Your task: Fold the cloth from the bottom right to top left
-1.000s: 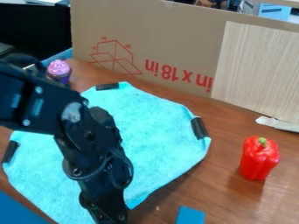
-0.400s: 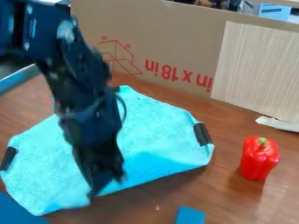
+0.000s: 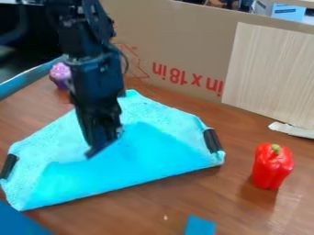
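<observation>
And here we are with the gripper (image 3: 105, 144) right over the left-centre of the frame, down at the raised edge of the flap (image 3: 150, 156), and what matters now is where the far end of the cloth (image 3: 165, 114) lies from it: its upper corner (image 3: 130, 94) sits up the picture and a touch right, partly behind the arm! The cloth spreads from the lower left to the right of centre, its long axis slanting gently upward to the right, so the gripper is working across that length, with the black strips (image 3: 9, 166) (image 3: 212, 140) at either end. Clamped on the flap or let go? Clamped on it. One arm in play, so no choice of side; the next move looks like carrying that edge up the frame toward the corner, and the danger is a flap that lands short or bunches
</observation>
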Controlling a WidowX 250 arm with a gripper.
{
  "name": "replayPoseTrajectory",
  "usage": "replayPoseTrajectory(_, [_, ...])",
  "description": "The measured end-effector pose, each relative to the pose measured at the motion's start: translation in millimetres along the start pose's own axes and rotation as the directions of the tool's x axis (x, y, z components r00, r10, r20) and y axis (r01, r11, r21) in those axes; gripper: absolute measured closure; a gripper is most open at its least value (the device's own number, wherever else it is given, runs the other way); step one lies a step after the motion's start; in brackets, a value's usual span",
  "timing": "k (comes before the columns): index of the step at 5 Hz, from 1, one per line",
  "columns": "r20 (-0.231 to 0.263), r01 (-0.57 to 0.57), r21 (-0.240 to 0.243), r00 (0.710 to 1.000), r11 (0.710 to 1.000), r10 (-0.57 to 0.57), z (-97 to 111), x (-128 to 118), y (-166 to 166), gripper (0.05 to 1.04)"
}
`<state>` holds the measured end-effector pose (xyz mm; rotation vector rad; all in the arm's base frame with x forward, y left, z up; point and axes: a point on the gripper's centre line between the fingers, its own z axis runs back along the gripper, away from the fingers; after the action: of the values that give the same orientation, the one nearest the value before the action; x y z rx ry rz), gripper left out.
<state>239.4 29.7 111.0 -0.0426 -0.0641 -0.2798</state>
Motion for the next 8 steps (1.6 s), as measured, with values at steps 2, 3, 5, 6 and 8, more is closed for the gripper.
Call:
replayPoseTrajectory(2, [-0.144, 0.098, 0.037, 0.985, 0.994, -0.092, -4, 20, 42, 1.033])
replayPoseTrajectory(3, [-0.161, 0.096, 0.044, 0.983, 0.994, -0.087, -1, 37, 65, 1.033])
replayPoseTrajectory(5, [-0.201, 0.029, 0.025, 0.979, 0.999, -0.023, 4, 69, 103, 1.033])
replayPoseTrajectory(6, [-0.231, 0.008, 0.016, 0.973, 1.0, -0.004, -5, 83, 118, 1.033])
replayPoseTrajectory(8, [-0.259, 0.017, 0.027, 0.966, 0.999, -0.009, -15, 103, 137, 1.033])
